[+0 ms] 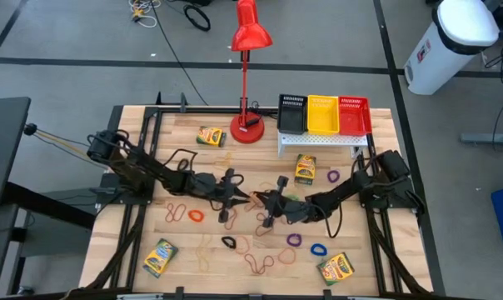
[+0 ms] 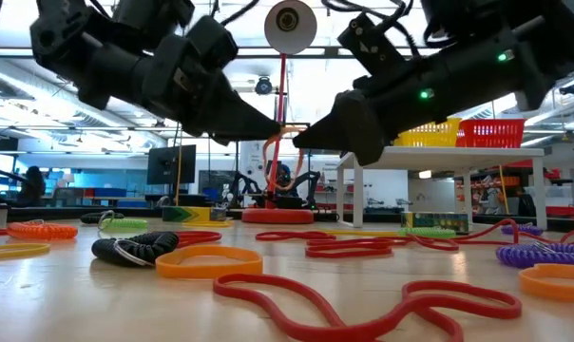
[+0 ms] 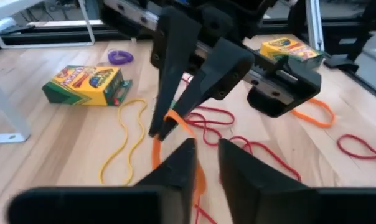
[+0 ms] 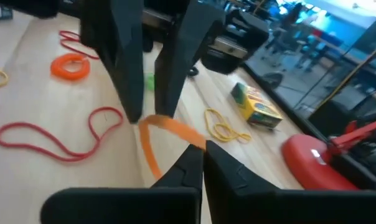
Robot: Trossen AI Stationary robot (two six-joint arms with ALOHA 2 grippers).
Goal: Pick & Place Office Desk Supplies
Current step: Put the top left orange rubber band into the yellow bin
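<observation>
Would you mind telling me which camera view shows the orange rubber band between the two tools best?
The right wrist view: the orange rubber band arcs unobstructed between both tools. The left wrist view shows it partly hidden; the low view shows a distant loop; the high view barely shows it.

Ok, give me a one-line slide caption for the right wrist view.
Handover above the table: right gripper shut on an orange rubber band, the left gripper opening at its other end.

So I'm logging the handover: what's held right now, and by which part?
The right gripper is shut on one end of the orange rubber band; the left gripper is open around its other end.
</observation>
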